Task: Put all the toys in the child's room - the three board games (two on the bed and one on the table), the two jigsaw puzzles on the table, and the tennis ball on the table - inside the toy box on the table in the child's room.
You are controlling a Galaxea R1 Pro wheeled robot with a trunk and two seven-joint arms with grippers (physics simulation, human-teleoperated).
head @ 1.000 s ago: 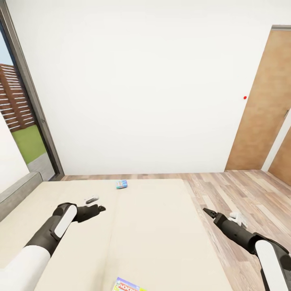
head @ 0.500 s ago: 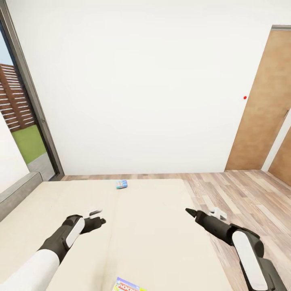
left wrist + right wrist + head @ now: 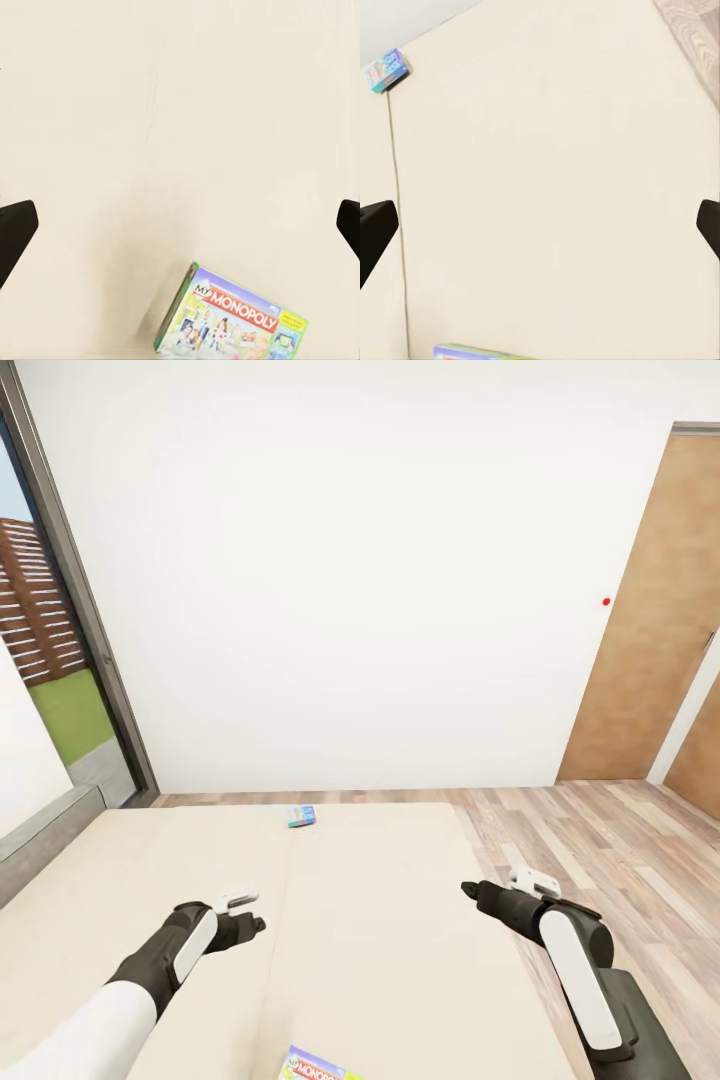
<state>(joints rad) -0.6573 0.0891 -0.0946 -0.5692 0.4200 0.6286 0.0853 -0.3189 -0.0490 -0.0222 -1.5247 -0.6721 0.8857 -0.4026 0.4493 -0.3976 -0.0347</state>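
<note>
Monopoly board game (image 3: 232, 319): it lies flat on the bed (image 3: 380, 960), on the robot's side of both end effectors, near the mattress edge closest to the robot; in the head view only its top strip (image 3: 318, 1064) shows.
Light-blue board game (image 3: 301, 816): it lies flat at the far edge of the bed, well beyond both end effectors and roughly between their lines; the right wrist view shows it (image 3: 386, 70) small, beside the mattress seam.
Left end effector (image 3: 256, 926): it hovers above the bed with nothing in it; the left wrist view shows the two dark fingertips (image 3: 15, 234) wide apart, and the Monopoly box lies on the mattress at the bottom edge of the view.
Right end effector (image 3: 468, 888): it hovers above the bed near the floor-side edge of the mattress, empty; its fingertips (image 3: 376, 231) also stand wide apart.
Bed: plain cream mattress with one seam along the middle.
Room: white wall (image 3: 350, 580) behind the bed, brown door (image 3: 655, 620) and wood-plank floor (image 3: 610, 850) on the right end effector's side, window (image 3: 40, 660) on the left end effector's side.
</note>
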